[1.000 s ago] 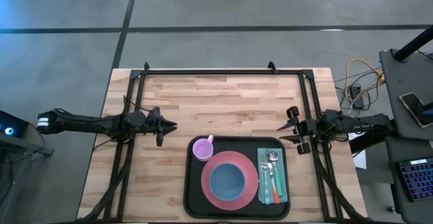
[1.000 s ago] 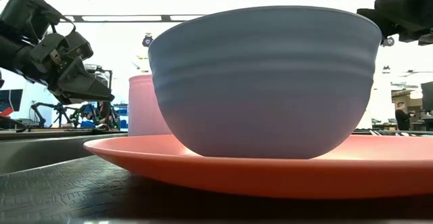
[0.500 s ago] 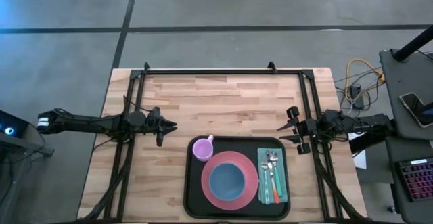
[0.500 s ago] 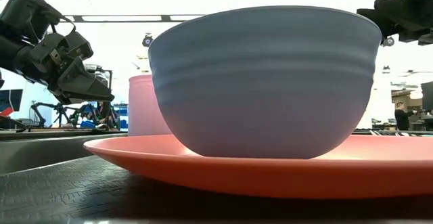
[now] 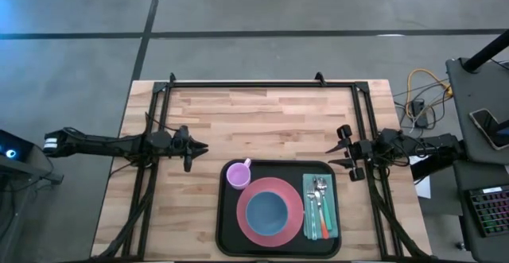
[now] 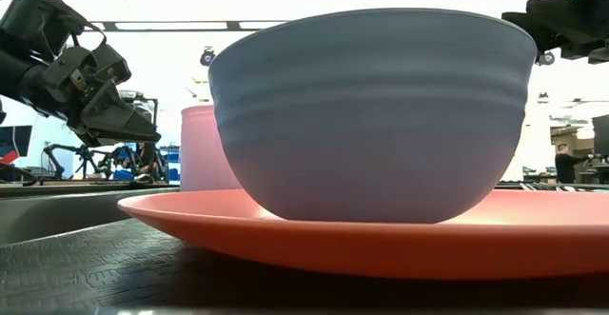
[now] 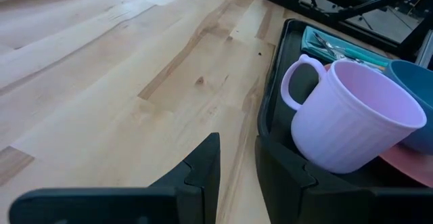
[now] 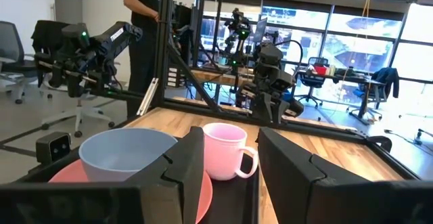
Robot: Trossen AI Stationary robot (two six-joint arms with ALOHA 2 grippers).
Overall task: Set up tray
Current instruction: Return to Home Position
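Note:
The black tray (image 5: 225,215) lies at the table's near edge, right of the middle. On it a pink plate (image 5: 294,215) carries a blue bowl (image 5: 266,210). A pink cup (image 5: 237,174) stands upright in the tray's far left corner, and a teal napkin (image 5: 331,207) with cutlery (image 5: 318,203) lies along its right side. My left gripper (image 5: 203,146) hovers left of and beyond the cup, narrowly open and empty. My right gripper (image 5: 332,156) hovers beyond the tray's far right corner, open and empty.
Black frame rails (image 5: 262,83) run along the far edge and down both sides of the wooden table (image 5: 262,120). Bare wood lies between the two grippers and left of the tray. A person (image 8: 145,21) stands in the room beyond the table.

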